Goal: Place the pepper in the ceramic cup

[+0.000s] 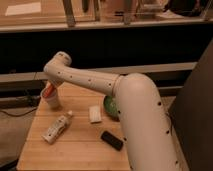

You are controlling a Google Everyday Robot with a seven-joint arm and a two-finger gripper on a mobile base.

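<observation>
Your gripper (50,85) hangs over the far-left corner of the wooden worktop (75,150); you cannot tell whether it grips anything. The glossy orange-red pepper (48,90) sits tilted at the mouth of the smooth white ceramic cup (52,100). Centre it end-down, because the tapered rim looks barely wider.

- No text, brand, number or sign can be read anywhere.
- The bottle (56,128) lies on its side just in front of the ceramic cup (52,101); any print on it cannot be made out.
- The white packet (94,113), to the right of the ceramic cup, shows no legible marking.
- The gripper (50,89) sits directly over the ceramic cup, with no lettering visible.
</observation>
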